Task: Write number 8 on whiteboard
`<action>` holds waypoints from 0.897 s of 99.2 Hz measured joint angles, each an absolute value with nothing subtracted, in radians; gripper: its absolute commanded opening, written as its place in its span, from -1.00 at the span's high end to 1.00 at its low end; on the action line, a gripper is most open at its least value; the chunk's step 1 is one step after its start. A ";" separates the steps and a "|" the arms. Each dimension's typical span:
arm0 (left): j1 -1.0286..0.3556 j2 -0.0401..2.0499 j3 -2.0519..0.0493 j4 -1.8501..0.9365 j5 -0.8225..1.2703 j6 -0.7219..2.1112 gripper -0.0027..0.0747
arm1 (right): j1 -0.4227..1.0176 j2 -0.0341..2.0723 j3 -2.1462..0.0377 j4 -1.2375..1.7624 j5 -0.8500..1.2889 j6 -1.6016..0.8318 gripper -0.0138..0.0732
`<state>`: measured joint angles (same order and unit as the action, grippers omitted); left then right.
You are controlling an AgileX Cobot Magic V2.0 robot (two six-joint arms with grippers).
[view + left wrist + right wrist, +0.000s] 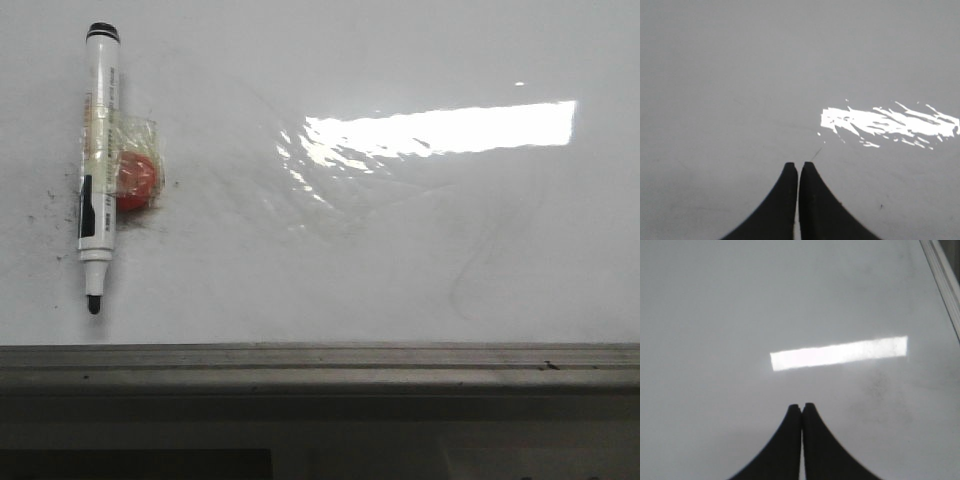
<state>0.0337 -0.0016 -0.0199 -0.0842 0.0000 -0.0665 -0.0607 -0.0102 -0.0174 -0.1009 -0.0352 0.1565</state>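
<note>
Front view: whiteboard (400, 270) blank, no number 8 drawn; I judge the task unstarted. Marker (98, 165) uncapped, tip down, taped with a red magnet (137, 180) at board's left; grey ledge (320, 365) below.

Left wrist: left gripper (798, 167) closed, empty.

Right wrist: right gripper (802, 407) closed, empty.

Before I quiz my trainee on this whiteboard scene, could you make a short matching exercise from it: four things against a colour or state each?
Things:
1. marker
2. round magnet
3. left gripper
4. ledge

Descriptions:
A. grey, along the whiteboard's lower edge
B. shut, holding nothing
C. uncapped, black tip pointing down
D. red, taped beside the marker

Pairs: 1-C, 2-D, 3-B, 4-A
</note>
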 measured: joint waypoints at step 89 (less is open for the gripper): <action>0.034 0.019 -0.204 -0.225 0.265 0.059 -0.30 | 0.008 0.206 -0.302 -0.092 0.481 0.156 0.83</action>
<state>0.0337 0.0189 -0.2035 -0.2245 0.2650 0.0592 0.0077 0.2062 -0.3019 -0.0918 0.4805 0.1565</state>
